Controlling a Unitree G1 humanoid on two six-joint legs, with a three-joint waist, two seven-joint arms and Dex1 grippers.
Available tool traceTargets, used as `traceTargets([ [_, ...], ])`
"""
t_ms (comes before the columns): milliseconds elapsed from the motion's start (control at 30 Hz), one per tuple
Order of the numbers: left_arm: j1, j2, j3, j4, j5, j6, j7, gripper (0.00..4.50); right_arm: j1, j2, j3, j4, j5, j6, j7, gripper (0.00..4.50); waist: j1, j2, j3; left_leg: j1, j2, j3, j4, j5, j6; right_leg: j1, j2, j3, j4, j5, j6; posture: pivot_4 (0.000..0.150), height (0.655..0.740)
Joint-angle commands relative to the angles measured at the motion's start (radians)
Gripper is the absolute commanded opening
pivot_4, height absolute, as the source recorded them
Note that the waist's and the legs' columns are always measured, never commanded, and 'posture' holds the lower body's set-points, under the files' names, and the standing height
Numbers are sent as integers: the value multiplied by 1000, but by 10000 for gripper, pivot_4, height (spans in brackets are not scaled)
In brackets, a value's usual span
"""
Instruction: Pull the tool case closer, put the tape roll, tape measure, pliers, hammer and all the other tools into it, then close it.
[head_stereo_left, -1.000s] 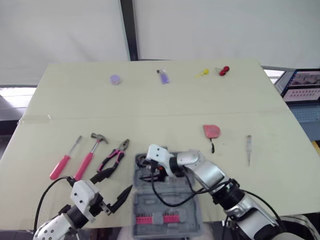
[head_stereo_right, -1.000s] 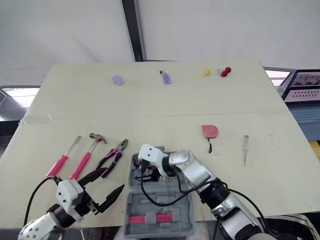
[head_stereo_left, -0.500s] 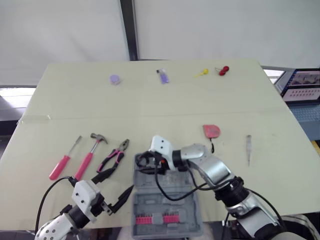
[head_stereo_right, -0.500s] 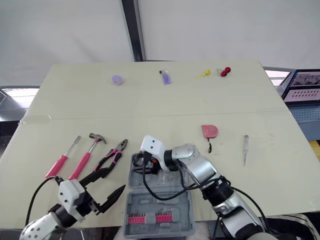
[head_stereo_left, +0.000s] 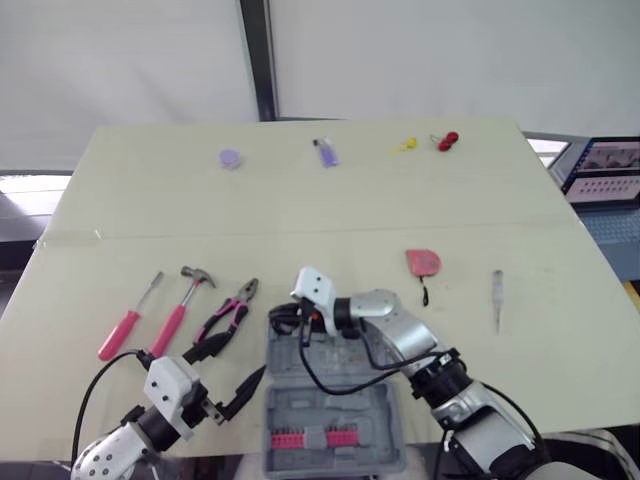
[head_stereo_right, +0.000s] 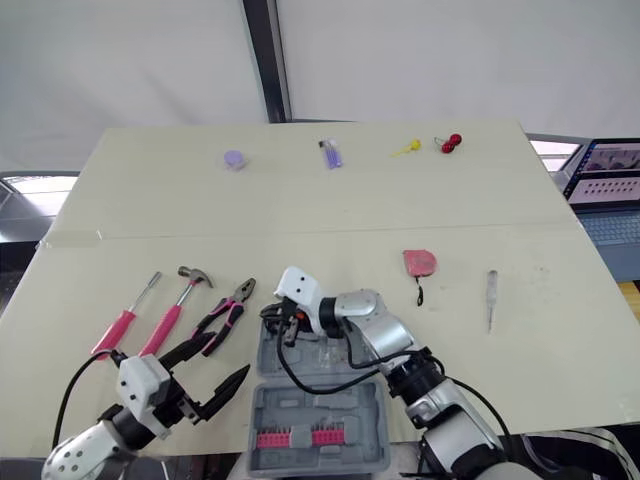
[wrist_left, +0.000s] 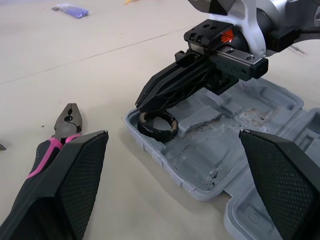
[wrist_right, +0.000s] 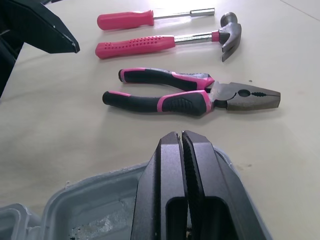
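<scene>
The grey tool case (head_stereo_left: 345, 400) lies open at the table's front centre. A black tape roll (wrist_left: 159, 136) sits in its far left corner. My right gripper (head_stereo_left: 280, 322) hangs shut just above that roll, with nothing between its fingers (wrist_right: 170, 150). Left of the case lie the pink-handled pliers (head_stereo_left: 228, 318), the hammer (head_stereo_left: 183, 310) and a pink screwdriver (head_stereo_left: 128, 320). The red tape measure (head_stereo_left: 422, 262) and a small clear screwdriver (head_stereo_left: 497, 293) lie to the right. My left gripper (head_stereo_left: 232, 368) stands open and empty at the case's front left.
Along the far edge sit a purple disc (head_stereo_left: 231, 158), a purple item (head_stereo_left: 327, 152), a yellow piece (head_stereo_left: 404, 146) and a red one (head_stereo_left: 448, 140). The case lid (head_stereo_left: 370, 440) holds pink bits and reaches the table's front edge.
My right gripper has shut and shifted from inside the case towards its far left corner. The left gripper has stayed where it was.
</scene>
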Motion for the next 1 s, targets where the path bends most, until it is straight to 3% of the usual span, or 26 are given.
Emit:
traceTargets([
  [33,1,7,6,-16,-1,-16,3,45000,-2,18,-20,1,4,-32,1,1623,0,0,0,0,0,0,0,0,0,0,0,0,0,0,0,1500,7400],
  [200,-1,8,4,-15,2,-15,4,45000,4,15,-27,-18,26,-14,19,1623,0,0,0,0,0,0,0,0,0,0,0,0,0,0,0,1500,7400],
  [300,-2,8,3,-14,3,-15,4,45000,8,15,-32,-35,38,-8,26,9794,0,0,0,0,0,0,0,0,0,0,0,0,0,0,0,1500,7400],
  [1000,-20,8,-11,-12,15,-3,8,45000,-3,29,-18,48,-17,-65,18,9794,0,0,0,0,0,0,0,0,0,0,0,0,0,0,0,1500,7400],
])
